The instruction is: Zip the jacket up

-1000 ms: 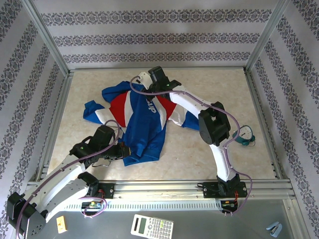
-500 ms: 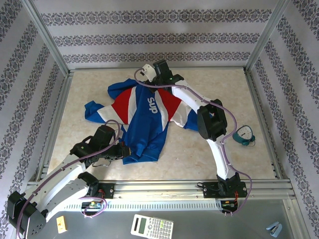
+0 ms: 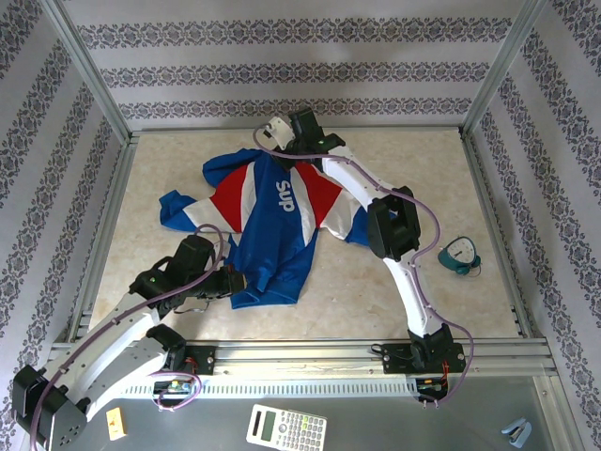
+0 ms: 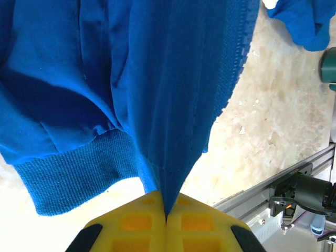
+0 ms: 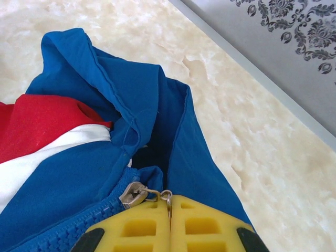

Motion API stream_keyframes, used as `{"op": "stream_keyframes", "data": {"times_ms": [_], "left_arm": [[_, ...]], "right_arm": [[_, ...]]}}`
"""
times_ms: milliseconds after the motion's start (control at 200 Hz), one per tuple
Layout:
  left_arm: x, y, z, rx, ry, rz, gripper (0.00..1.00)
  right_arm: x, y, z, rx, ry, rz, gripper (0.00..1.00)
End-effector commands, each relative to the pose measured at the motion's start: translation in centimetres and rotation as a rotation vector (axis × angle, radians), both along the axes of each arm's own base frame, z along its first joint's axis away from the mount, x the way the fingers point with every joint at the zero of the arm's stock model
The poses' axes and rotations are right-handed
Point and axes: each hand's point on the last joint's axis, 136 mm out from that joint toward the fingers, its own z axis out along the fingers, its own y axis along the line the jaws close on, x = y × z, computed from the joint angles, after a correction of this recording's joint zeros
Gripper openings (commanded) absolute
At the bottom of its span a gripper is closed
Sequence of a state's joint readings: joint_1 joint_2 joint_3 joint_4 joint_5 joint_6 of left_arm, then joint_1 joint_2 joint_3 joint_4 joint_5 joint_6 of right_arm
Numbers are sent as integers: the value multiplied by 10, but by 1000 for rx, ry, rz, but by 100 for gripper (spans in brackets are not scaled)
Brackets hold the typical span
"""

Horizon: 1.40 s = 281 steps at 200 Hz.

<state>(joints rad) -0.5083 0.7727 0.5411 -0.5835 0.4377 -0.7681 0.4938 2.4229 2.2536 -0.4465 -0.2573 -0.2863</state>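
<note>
Soft royal-blue track jacket (image 3: 268,225) with red and white panels lies across marbled table (image 3: 423,188) centre, collar near far edge. Right gripper (image 5: 169,210) is clamped on the thin metal zipper pull (image 5: 164,195). Left gripper (image 4: 166,218) pinches the hem tight. Risk: pull slips out, or loose collar fabric jams the slider (image 5: 134,194).

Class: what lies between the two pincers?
The jacket: its blue front runs from the left pincer at the hem to the right pincer at the collar, in the top view.
</note>
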Motion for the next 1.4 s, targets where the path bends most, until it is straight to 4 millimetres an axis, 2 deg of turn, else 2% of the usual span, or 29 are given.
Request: {"op": "stream_keyframes", "data": {"times_ms": [0, 265, 724, 1289, 1399], "left_arm": [[-23, 1, -5, -17, 104, -23, 0], [-25, 0, -3, -34, 99, -31, 0], [-30, 0, -10, -61, 129, -18, 0], [-30, -1, -19, -86, 146, 6, 0], [-27, -1, -24, -83, 146, 10, 0]], "right_arm": [[56, -43, 37, 48, -130, -154, 0], [76, -56, 44, 89, -139, -190, 0], [94, -68, 47, 128, -159, -227, 0], [97, -76, 52, 128, -162, -238, 0], [96, -78, 55, 123, -162, -241, 6]]}}
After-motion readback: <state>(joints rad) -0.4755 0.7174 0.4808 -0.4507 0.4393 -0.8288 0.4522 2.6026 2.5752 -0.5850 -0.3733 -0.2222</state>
